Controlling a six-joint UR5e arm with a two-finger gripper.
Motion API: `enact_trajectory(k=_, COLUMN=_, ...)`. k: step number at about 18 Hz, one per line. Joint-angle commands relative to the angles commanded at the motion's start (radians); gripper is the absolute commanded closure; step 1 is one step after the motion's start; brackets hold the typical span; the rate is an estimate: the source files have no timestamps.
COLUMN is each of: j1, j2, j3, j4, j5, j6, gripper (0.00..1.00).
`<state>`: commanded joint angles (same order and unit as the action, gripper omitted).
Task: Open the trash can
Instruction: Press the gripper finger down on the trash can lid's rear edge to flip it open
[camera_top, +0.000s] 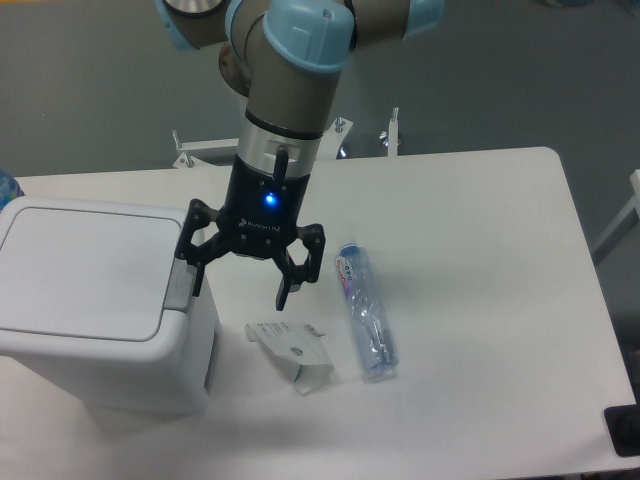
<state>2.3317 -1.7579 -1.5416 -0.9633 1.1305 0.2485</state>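
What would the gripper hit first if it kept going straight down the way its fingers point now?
Probably the trash can: one finger of the open gripper hangs by the grey button at the lid's edge. The other finger hangs over bare table. Depth is uncertain.

I see smooth white plastic on the trash can (95, 300), faintly glossy, with a duller grey tab (181, 279). My gripper (240, 283) looks matt black — hard plastic or metal, I cannot tell. The bottle (365, 322) is clear, shiny plastic; the carton (292, 352) looks like creased paper; the table (480, 260) is matt white.
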Motion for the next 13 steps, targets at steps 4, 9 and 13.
enact_trajectory(k=4, j1=-0.002, j2=0.000, j3=-0.002, j4=-0.002, j5=0.000, j6=0.000, gripper=0.00)
enact_trajectory(k=9, j1=-0.009, j2=0.005, j3=-0.020, j4=-0.002, j5=0.002, j6=0.002, gripper=0.00)
enact_trajectory(k=13, j1=-0.012, j2=0.005, j3=-0.021, j4=-0.002, j5=0.002, j6=0.000, gripper=0.00)
